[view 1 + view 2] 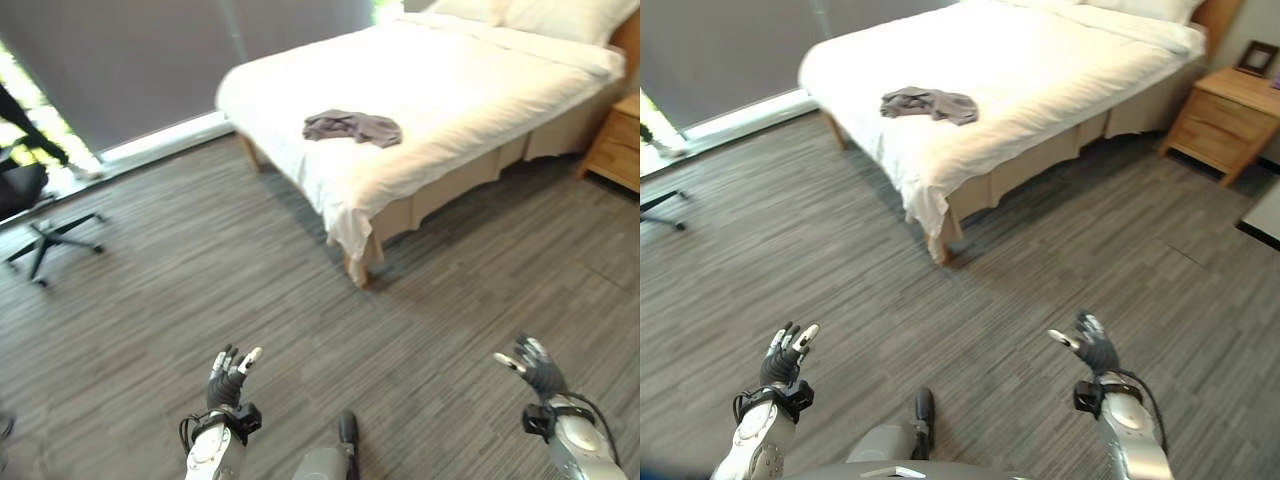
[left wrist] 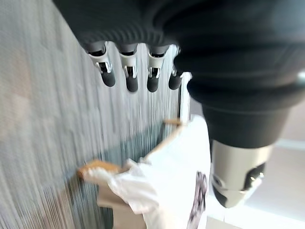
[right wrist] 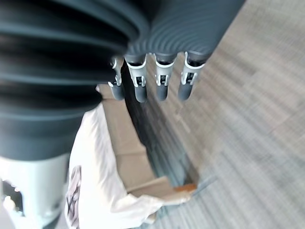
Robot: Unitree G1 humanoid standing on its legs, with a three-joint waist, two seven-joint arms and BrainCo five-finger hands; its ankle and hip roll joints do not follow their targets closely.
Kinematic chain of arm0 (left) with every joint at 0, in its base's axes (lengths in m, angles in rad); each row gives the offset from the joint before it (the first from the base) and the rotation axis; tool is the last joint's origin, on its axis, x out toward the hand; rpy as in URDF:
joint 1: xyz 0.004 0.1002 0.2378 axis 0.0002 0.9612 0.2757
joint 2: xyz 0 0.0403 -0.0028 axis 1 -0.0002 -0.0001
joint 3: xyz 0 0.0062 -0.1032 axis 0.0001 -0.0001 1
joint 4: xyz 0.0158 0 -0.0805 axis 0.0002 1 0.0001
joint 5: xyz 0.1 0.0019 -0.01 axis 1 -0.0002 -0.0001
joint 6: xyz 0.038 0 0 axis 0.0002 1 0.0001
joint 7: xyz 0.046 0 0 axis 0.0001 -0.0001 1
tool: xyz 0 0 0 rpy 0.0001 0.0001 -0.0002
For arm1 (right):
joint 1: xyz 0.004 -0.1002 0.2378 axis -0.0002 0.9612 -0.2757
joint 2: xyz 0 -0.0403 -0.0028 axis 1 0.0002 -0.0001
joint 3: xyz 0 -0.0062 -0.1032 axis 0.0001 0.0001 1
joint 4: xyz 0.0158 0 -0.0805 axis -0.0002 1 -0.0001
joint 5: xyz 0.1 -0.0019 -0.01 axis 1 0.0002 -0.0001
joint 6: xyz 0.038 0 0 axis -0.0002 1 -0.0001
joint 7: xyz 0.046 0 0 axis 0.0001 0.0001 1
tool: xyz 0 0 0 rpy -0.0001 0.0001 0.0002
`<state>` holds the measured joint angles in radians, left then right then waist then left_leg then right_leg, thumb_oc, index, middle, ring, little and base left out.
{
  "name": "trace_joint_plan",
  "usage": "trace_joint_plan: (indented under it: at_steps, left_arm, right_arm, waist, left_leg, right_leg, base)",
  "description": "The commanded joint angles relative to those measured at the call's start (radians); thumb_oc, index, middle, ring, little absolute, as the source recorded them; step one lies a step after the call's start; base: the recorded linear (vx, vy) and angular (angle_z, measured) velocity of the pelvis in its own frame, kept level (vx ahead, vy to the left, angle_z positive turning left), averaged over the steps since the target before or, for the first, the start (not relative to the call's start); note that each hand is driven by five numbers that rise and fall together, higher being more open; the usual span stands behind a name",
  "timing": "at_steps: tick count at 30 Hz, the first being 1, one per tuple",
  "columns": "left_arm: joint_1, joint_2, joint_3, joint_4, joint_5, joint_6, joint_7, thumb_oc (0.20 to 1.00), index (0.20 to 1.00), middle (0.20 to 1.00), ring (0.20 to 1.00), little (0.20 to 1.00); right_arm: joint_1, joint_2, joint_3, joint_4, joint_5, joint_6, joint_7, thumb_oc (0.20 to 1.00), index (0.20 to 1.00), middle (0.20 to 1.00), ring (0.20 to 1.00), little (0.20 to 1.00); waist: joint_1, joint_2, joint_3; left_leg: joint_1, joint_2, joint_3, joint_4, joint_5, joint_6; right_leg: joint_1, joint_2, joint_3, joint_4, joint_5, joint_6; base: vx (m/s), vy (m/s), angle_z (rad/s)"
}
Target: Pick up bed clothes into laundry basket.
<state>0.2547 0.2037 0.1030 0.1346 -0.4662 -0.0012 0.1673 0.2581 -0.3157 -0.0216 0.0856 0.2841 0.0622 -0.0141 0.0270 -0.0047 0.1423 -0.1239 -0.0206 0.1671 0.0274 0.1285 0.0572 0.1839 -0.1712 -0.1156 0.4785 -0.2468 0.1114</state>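
Grey garment [image 1: 352, 127]: crumpled, lying on the white bedspread near the foot end of the bed [image 1: 450, 90], towards its left edge; touched by neither hand.

Bed: white cover, wooden legs, standing far and to the right on grey striped carpet [image 1: 200, 260]; cover hangs in a bunched fold at the near corner.

Pillows [image 1: 560, 15]: white, at the far right head end.

Nightstand [image 1: 1230, 115]: light wood, with drawers, just beside the bed's head end on the right; a small picture frame [image 1: 1257, 57] stands on top.

Office chair [image 1: 40, 215]: black, wheeled base, far left by the window wall.

Left hand [image 1: 230, 372]: near left, raised above the carpet, fingers straight and slightly spread, holding nothing.

Right hand [image 1: 1090, 345]: near right, above the carpet, fingers relaxed and apart, thumb out to the left, holding nothing.

Both hands are well apart from the bed and garment.
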Motion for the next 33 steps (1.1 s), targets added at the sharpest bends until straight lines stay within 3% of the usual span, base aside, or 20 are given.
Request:
trace_joint_plan:
  at_steps: [1,3,4,5,7,9,10,11,13,16,20,22,23,24,25,26,27,31,32,33]
  left_arm:
    - [-0.035,0.087,0.03,-0.111,0.002,-0.053,0.008,1.0,1.0,1.0,1.0,1.0]
    - [-0.033,0.105,0.043,-0.122,0.016,-0.052,0.013,1.0,1.0,1.0,1.0,1.0]
    - [-0.032,0.119,0.06,-0.14,0.018,-0.056,0.012,1.0,1.0,1.0,1.0,1.0]
    - [-0.031,0.121,0.063,-0.147,0.017,-0.058,0.007,1.0,1.0,1.0,1.0,1.0]
    - [-0.025,0.125,0.066,-0.155,0.022,-0.058,-0.002,1.0,1.0,1.0,1.0,1.0]
    - [-0.024,0.132,0.068,-0.155,0.041,-0.057,-0.003,1.0,1.0,1.0,1.0,1.0]
    - [-0.023,0.129,0.066,-0.148,0.048,-0.057,-0.005,1.0,1.0,1.0,1.0,1.0]
    - [-0.02,0.127,0.068,-0.145,0.053,-0.058,-0.009,1.0,1.0,1.0,1.0,1.0]
    - [-0.017,0.125,0.071,-0.143,0.057,-0.059,-0.009,1.0,1.0,1.0,1.0,1.0]
    - [-0.001,0.104,0.064,-0.139,0.061,-0.059,-0.027,1.0,1.0,1.0,1.0,1.0]
    - [-0.011,0.075,0.035,-0.127,0.018,-0.051,-0.02,1.0,1.0,1.0,1.0,1.0]
    - [-0.028,0.072,0.026,-0.122,0.004,-0.053,-0.017,1.0,1.0,1.0,1.0,1.0]
    - [-0.057,0.07,0.012,-0.121,-0.014,-0.055,-0.015,1.0,1.0,1.0,1.0,1.0]
    - [-0.057,0.07,0.012,-0.121,-0.014,-0.055,-0.015,1.0,1.0,1.0,1.0,1.0]
    - [-0.066,0.064,0.007,-0.122,-0.021,-0.058,-0.017,1.0,1.0,1.0,1.0,1.0]
    - [-0.06,0.06,0.007,-0.124,-0.025,-0.059,-0.02,1.0,1.0,1.0,1.0,1.0]
    - [-0.054,0.052,0.011,-0.123,-0.034,-0.061,-0.009,1.0,1.0,1.0,1.0,1.0]
    - [-0.039,0.038,0.02,-0.118,-0.042,-0.055,0.0,1.0,1.0,1.0,1.0,1.0]
    - [-0.03,0.042,0.03,-0.118,-0.041,-0.056,-0.001,1.0,1.0,1.0,1.0,1.0]
    - [-0.027,0.048,0.039,-0.115,-0.036,-0.063,0.01,1.0,1.0,1.0,1.0,1.0]
  right_arm:
    - [-0.062,0.008,-0.023,-0.045,-0.01,-0.041,0.011,1.0,1.0,1.0,1.0,1.0]
    - [-0.058,0.023,-0.014,-0.045,-0.017,-0.04,0.009,1.0,1.0,1.0,1.0,1.0]
    - [-0.051,0.031,-0.009,-0.049,-0.015,-0.038,0.013,1.0,1.0,1.0,1.0,1.0]
    - [-0.048,0.034,-0.012,-0.048,-0.01,-0.035,0.018,1.0,1.0,1.0,1.0,1.0]
    - [-0.039,0.033,-0.016,-0.05,-0.007,-0.03,0.023,1.0,1.0,1.0,1.0,1.0]
    - [-0.032,0.034,-0.026,-0.043,-0.005,-0.029,0.02,1.0,1.0,1.0,1.0,1.0]
    - [-0.03,0.033,-0.03,-0.037,0.0,-0.031,0.017,1.0,1.0,1.0,1.0,1.0]
    - [-0.029,0.029,-0.03,-0.038,-0.003,-0.032,0.02,1.0,1.0,1.0,1.0,1.0]
    - [-0.031,0.022,-0.028,-0.04,-0.009,-0.034,0.023,1.0,1.0,1.0,1.0,1.0]
    - [-0.046,0.001,-0.016,-0.039,-0.03,-0.033,0.037,1.0,1.0,1.0,1.0,1.0]
    - [-0.056,-0.02,-0.038,-0.049,-0.007,-0.045,0.011,1.0,1.0,1.0,1.0,1.0]
    - [-0.062,-0.026,-0.041,-0.05,0.012,-0.055,0.002,1.0,1.0,1.0,1.0,1.0]
    - [-0.066,-0.036,-0.043,-0.041,0.027,-0.063,-0.008,1.0,1.0,1.0,1.0,1.0]
    - [-0.066,-0.035,-0.043,-0.041,0.027,-0.063,-0.008,1.0,1.0,1.0,1.0,1.0]
    - [-0.049,-0.043,-0.049,-0.042,0.032,-0.066,-0.006,1.0,1.0,1.0,1.0,1.0]
    - [-0.038,-0.043,-0.05,-0.044,0.038,-0.063,0.0,1.0,1.0,1.0,1.0,1.0]
    - [-0.027,-0.055,-0.045,-0.04,0.03,-0.056,0.008,1.0,1.0,1.0,1.0,1.0]
    - [-0.031,-0.051,-0.047,-0.036,0.028,-0.048,0.006,1.0,1.0,1.0,1.0,1.0]
    - [-0.029,-0.044,-0.053,-0.039,0.039,-0.053,0.005,1.0,1.0,1.0,1.0,1.0]
    - [-0.031,-0.041,-0.048,-0.035,0.034,-0.06,-0.003,1.0,1.0,1.0,1.0,1.0]
  waist:
    - [0.004,0.011,0.08]
    - [-0.014,0.028,0.091]
    - [-0.028,0.024,0.095]
    - [-0.039,0.024,0.097]
    - [-0.051,0.025,0.1]
    - [-0.069,0.02,0.104]
    - [-0.083,0.01,0.098]
    - [-0.084,0.005,0.095]
    - [-0.08,0.001,0.089]
    - [-0.06,-0.007,0.072]
    - [-0.069,-0.005,0.056]
    - [-0.075,-0.008,0.057]
    - [-0.075,-0.021,0.074]
    - [-0.077,-0.02,0.074]
    - [-0.069,-0.036,0.092]
    - [-0.064,-0.039,0.1]
    - [-0.04,-0.048,0.113]
    - [-0.028,-0.052,0.116]
    - [-0.028,-0.046,0.109]
    - [-0.013,-0.033,0.105]
  left_leg:
    - [0.031,0.084,0.005,-0.016,-0.039,-0.049]
    - [0.084,0.09,0.021,-0.051,-0.066,-0.04]
    - [0.134,0.086,0.044,-0.075,-0.09,-0.047]
    - [0.155,0.086,0.051,-0.088,-0.099,-0.053]
    - [0.173,0.086,0.049,-0.096,-0.106,-0.057]
    - [0.196,0.082,0.037,-0.101,-0.118,-0.067]
    - [0.213,0.071,0.025,-0.115,-0.125,-0.073]
    - [0.223,0.069,0.026,-0.115,-0.138,-0.078]
    - [0.231,0.072,0.031,-0.115,-0.148,-0.084]
    - [0.257,0.085,0.043,-0.115,-0.163,-0.094]
    - [0.263,0.144,0.023,-0.083,-0.174,-0.119]
    - [0.251,0.171,0.024,-0.024,-0.194,-0.126]
    - [0.183,0.204,0.016,0.177,-0.188,-0.133]
    - [0.178,0.206,0.014,0.184,-0.191,-0.134]
    - [0.1,0.22,0.002,0.377,-0.14,-0.135]
    - [0.061,0.215,-0.031,0.459,-0.13,-0.133]
    - [0.009,0.162,-0.108,0.537,-0.127,-0.123]
    - [-0.066,0.165,-0.113,0.453,-0.138,-0.111]
    - [-0.073,0.195,-0.094,0.337,-0.122,-0.122]
    - [-0.048,0.192,-0.086,0.138,-0.05,-0.146]
  right_leg:
    - [-0.157,-0.098,-0.027,-0.007,0.316,0.007]
    - [-0.228,-0.129,-0.056,0.054,0.319,0.004]
    - [-0.275,-0.18,-0.115,0.002,0.313,0.014]
    - [-0.296,-0.165,-0.144,-0.058,0.294,0.017]
    - [-0.294,-0.137,-0.147,-0.119,0.287,0.021]
    - [-0.308,-0.076,-0.123,-0.253,0.284,0.03]
    - [-0.327,-0.027,-0.086,-0.374,0.298,0.044]
    - [-0.342,-0.017,-0.103,-0.419,0.324,0.054]
    - [-0.345,-0.017,-0.151,-0.452,0.347,0.06]
    - [-0.295,-0.02,-0.224,-0.44,0.326,0.051]
    - [-0.266,0.032,-0.188,-0.428,0.259,0.007]
    - [-0.261,0.047,-0.192,-0.42,0.238,-0.009]
    - [-0.23,0.064,-0.191,-0.421,0.209,-0.044]
    - [-0.231,0.066,-0.193,-0.421,0.209,-0.045]
    - [-0.192,0.079,-0.198,-0.44,0.19,-0.078]
    - [-0.173,0.089,-0.199,-0.453,0.181,-0.091]
    - [-0.144,0.097,-0.175,-0.465,0.167,-0.102]
    - [-0.106,0.087,-0.164,-0.485,0.155,-0.09]
    - [-0.089,0.089,-0.168,-0.498,0.146,-0.077]
    - [-0.066,0.094,-0.159,-0.513,0.137,-0.064]
  base:
    - [0.2,0.374,-0.26]
    - [0.27,0.278,-0.02]
    - [0.35,0.182,0.08]
    - [0.37,0.112,0.08]
    - [0.17,0.009,0.04]
    - [0.25,-0.021,0.42]
    - [0.33,-0.041,0.46]
    - [0.24,-0.032,0.24]
    - [0.14,-0.045,0.12]
    - [0.21,-0.147,0.03]
    - [0.18,-0.231,0.16]
    - [0.14,-0.306,0.36]
    - [0.12,-0.308,0.1]
    - [0.15,-0.432,0.02]
    - [0.09,-0.285,-0.08]
    - [0.18,-0.369,-0.04]
    - [0.11,-0.168,-0.24]
    - [0.18,-0.033,-0.41]
    - [0.38,0.118,-0.32]
    - [0.42,0.166,-0.27]
